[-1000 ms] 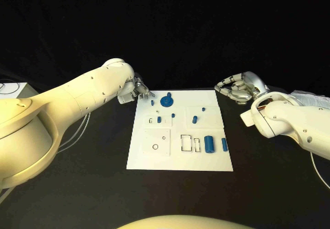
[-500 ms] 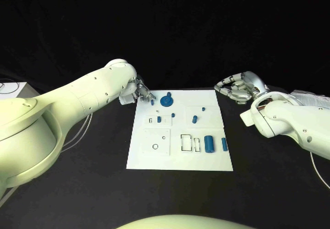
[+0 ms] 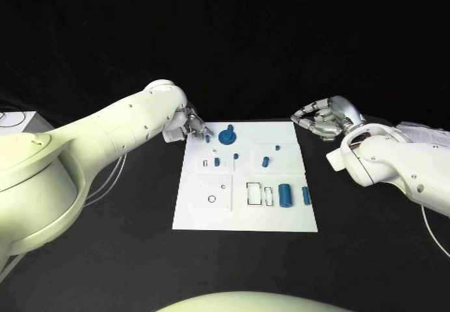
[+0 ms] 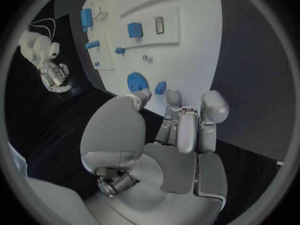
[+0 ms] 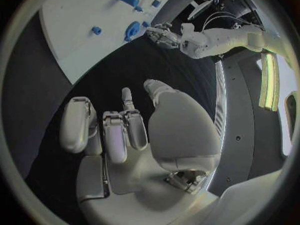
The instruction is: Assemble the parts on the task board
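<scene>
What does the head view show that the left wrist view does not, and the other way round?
Head view: the whole task board, including the near edge. Left wrist view: the left hand from behind, its fingers curled over the board's far corner, close to the small blue peg. Both: the blue disc, the peg, and the right hand, away from the board.
</scene>
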